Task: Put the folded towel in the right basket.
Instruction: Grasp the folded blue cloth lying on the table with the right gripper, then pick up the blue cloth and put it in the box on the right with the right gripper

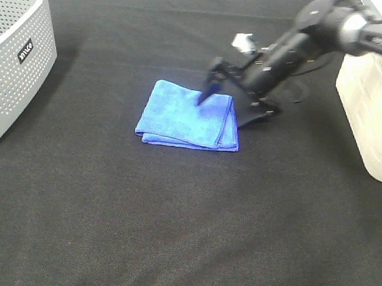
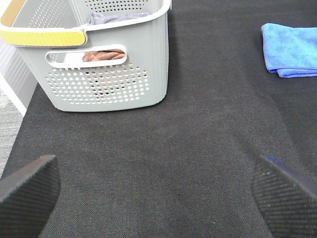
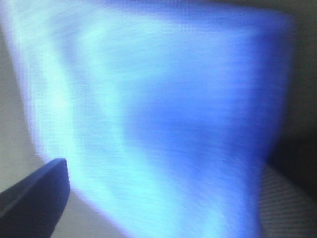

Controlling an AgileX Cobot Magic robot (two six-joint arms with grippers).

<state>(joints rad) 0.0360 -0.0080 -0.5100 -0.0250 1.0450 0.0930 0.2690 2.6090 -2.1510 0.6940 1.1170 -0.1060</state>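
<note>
The folded blue towel (image 1: 187, 116) lies flat on the black table, near the middle. My right gripper (image 1: 221, 113) is open at the towel's far right corner. One finger (image 1: 209, 85) rests on the towel's top, the other (image 1: 256, 117) is low on the table beside its right edge. In the right wrist view the blurred towel (image 3: 163, 119) fills the frame, with both fingertips (image 3: 34, 193) showing. The right basket (image 1: 378, 122), cream-white, stands at the right edge. My left gripper (image 2: 158, 198) is open and empty over bare table, and the towel (image 2: 292, 49) shows far off.
A grey perforated basket (image 1: 9, 55) stands at the far left; the left wrist view shows its wall (image 2: 106, 84), a yellow-topped handle and a brown cloth (image 2: 101, 54) inside. A small white piece is part of the right arm.
</note>
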